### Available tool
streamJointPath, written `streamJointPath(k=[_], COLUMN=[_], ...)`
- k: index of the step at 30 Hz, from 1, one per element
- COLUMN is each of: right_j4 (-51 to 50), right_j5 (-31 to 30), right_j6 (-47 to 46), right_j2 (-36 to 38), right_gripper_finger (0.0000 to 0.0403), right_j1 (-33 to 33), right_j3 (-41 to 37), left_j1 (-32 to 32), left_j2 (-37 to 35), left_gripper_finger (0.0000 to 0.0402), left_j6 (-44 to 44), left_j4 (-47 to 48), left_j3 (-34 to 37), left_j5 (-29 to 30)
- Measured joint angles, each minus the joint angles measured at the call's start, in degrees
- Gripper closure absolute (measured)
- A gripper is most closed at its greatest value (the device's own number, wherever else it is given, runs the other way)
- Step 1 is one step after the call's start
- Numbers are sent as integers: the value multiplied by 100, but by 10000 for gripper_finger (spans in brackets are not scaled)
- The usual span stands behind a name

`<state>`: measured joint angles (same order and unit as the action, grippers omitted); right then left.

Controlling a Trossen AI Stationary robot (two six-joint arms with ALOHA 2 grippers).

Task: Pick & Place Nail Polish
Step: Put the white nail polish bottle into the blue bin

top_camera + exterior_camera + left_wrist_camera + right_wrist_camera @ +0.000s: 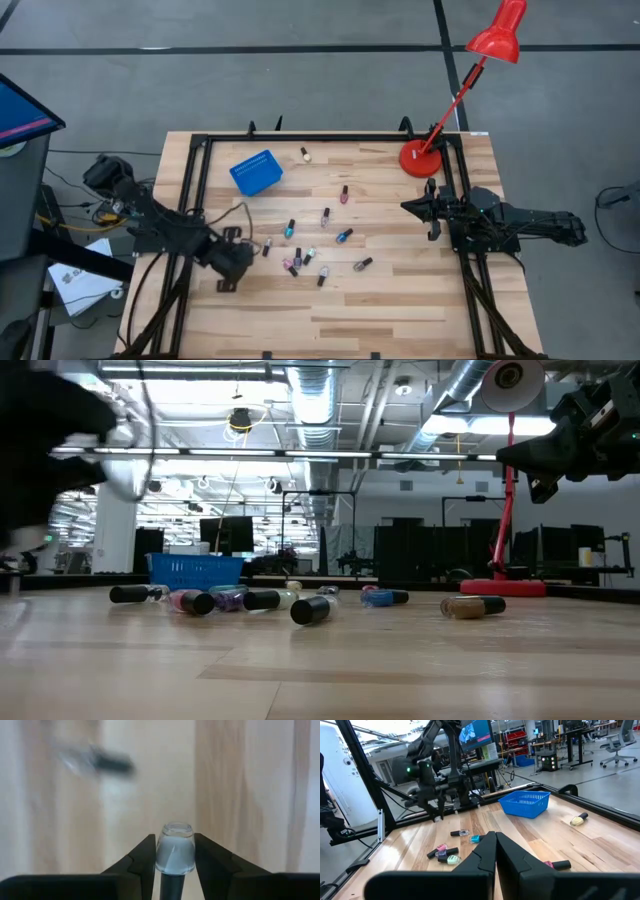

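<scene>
From above, our left gripper (233, 272) sits lifted near the table's (400, 310) seven o'clock corner, away from the scattered bottles (305, 255) at centre, presumably so its catch clears them on the way to the blue bin (255, 172) at eleven o'clock. Our right gripper (412, 207) waits at three o'clock beside the red lamp (420, 158).

At table height, the loose bottles (310, 609) lie flat on their sides, the bin (195, 570) behind them.

On our left wrist, we see both fingers (142, 857) clamped on a clear bottle (175, 854), its long axis running along the fingers, glass base leading, dark cap tucked back.

On our right wrist, the fingers (485, 852) meet, pinched together on nothing.
</scene>
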<state>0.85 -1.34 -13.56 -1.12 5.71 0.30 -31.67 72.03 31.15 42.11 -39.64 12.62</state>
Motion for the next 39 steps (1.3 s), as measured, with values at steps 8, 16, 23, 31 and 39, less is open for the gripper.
streamJointPath(k=[8, 16, 23, 31, 39], right_j4=[1, 1, 0, 0, 1], right_j5=[0, 0, 0, 2, 1], right_j6=[0, 0, 0, 1, 0], right_j2=[0, 0, 1, 0, 0], right_gripper_finger=[403, 403, 403, 403, 403], right_j1=[-1, -1, 0, 0, -1], right_j3=[0, 0, 1, 0, 2], left_j1=[1667, 3731, 5356, 6313, 6609], left_j2=[-4, -8, -6, 321, 1225], left_gripper_finger=[294, 294, 294, 294, 294], left_j6=[-1176, -2006, -2343, -2795, -3092], left_j4=[-710, -1874, -1957, -1896, -1752], left_j3=[-647, -955, -1047, -1044, -1044], left_j5=[1394, 1627, 715, 150, -59])
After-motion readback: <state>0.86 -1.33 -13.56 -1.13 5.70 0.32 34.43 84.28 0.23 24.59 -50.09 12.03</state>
